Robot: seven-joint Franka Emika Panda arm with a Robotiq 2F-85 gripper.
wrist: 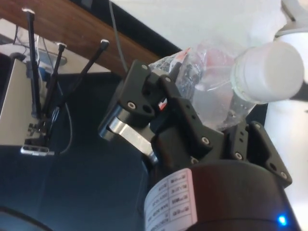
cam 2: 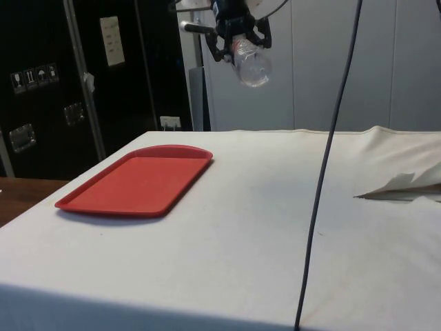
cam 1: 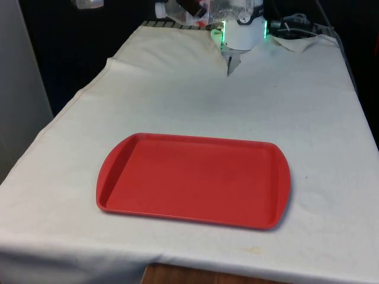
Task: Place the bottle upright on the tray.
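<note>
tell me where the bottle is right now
The bottle is held in the gripper, tilted, high above the table in the side view, off the red tray.

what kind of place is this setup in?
Likely a lab or test room, not a kitchen. A table draped in white cloth holds a lone red tray, dark cabinets stand behind it, and the gripper holds a clear plastic bottle high above.

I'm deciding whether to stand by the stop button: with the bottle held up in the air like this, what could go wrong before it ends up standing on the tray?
1. The bottle hangs tilted in the gripper, high above the table; a slip could drop it.
2. Set down tilted, it may topple on the red tray.
</note>
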